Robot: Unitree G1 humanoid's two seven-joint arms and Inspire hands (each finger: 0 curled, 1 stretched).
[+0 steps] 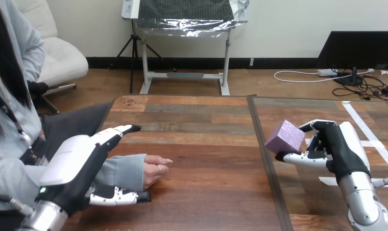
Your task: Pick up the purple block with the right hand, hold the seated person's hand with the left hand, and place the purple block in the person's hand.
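Blocks total one: purple block (284,136) pinched in right hand (343,149).

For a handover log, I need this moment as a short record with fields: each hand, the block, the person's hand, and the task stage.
right hand: fingers and thumb curled on the block, above the table, right part
block: purple, tilted, off the table
left hand: over the person's sleeved wrist, fingers straight, thumb on the near side, not closed round it
person's hand: resting on the table, loosely curled, holding nothing
block to person's hand: well apart
stage: block picked up, not yet placed
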